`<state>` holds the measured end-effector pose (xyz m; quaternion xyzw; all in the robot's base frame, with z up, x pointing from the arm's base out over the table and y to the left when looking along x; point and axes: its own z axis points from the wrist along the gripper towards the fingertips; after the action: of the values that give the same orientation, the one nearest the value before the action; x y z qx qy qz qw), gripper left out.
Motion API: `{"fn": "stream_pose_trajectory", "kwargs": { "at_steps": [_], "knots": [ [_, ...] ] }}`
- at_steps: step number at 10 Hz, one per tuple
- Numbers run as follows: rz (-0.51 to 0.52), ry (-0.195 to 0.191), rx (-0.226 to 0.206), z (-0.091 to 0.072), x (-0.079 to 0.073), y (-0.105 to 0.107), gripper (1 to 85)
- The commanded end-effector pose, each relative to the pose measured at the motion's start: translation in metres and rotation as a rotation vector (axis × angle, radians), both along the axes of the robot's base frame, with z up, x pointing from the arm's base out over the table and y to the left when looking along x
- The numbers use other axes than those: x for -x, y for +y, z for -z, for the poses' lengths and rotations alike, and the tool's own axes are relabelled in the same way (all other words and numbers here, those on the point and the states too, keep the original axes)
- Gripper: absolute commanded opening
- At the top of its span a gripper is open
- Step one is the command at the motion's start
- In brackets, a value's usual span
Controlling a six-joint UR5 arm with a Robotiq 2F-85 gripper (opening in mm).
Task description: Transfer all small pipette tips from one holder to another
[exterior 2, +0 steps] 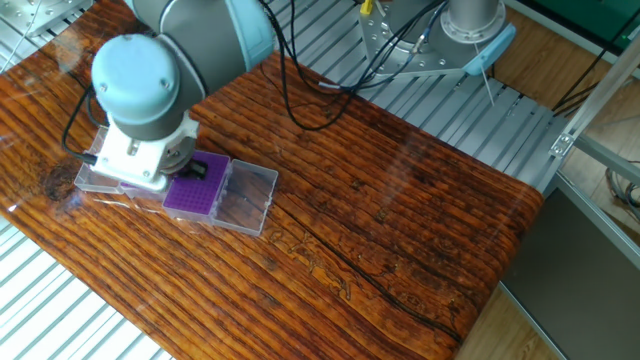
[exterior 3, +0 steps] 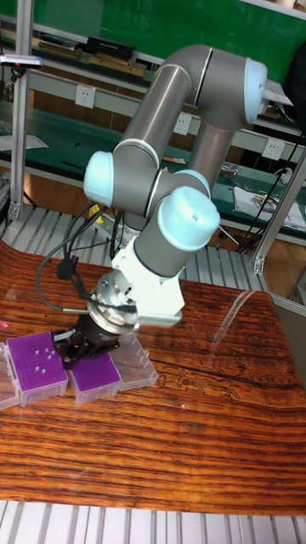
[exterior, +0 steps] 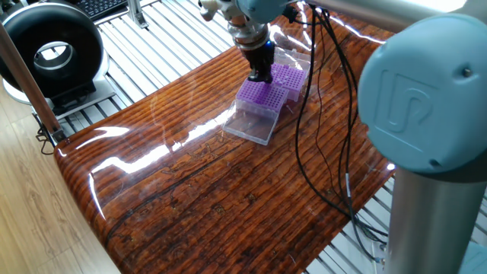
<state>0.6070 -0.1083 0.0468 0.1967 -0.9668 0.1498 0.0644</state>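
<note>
Two purple holders stand side by side in clear boxes. In one fixed view the nearer holder [exterior: 253,94] has its clear lid [exterior: 251,124] folded flat toward the front, and the second holder [exterior: 292,76] is behind it to the right. My gripper [exterior: 260,74] points down over the far edge of the nearer holder, its black fingers pressed close together. The tips are too small to make out, so I cannot see whether one is between the fingers. The tall fixed view shows the gripper [exterior 3: 76,348] between the left holder [exterior 3: 36,365] and the right holder [exterior 3: 95,377]. The other fixed view shows the gripper [exterior 2: 205,168] above the one holder [exterior 2: 193,190] not hidden by the arm.
The wooden table top [exterior: 213,198] is glossy and stretches toward the front. Black cables [exterior: 304,137] hang from the arm just right of the holders. A round black device [exterior: 49,49] stands off the table at the far left. The arm's large blue elbow [exterior: 426,84] blocks the right side.
</note>
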Motion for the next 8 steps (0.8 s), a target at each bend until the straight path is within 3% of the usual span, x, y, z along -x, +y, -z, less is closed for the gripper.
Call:
{"fn": "stream_pose_trajectory", "kwargs": {
  "at_steps": [1, 5, 8],
  "knots": [
    [0.031, -0.046, -0.029, -0.006, 0.001, 0.010, 1.3],
    [0.075, -0.058, -0.069, -0.017, 0.013, 0.011, 1.3],
    [0.091, -0.105, -0.142, -0.012, 0.000, 0.030, 1.3]
  ]
}}
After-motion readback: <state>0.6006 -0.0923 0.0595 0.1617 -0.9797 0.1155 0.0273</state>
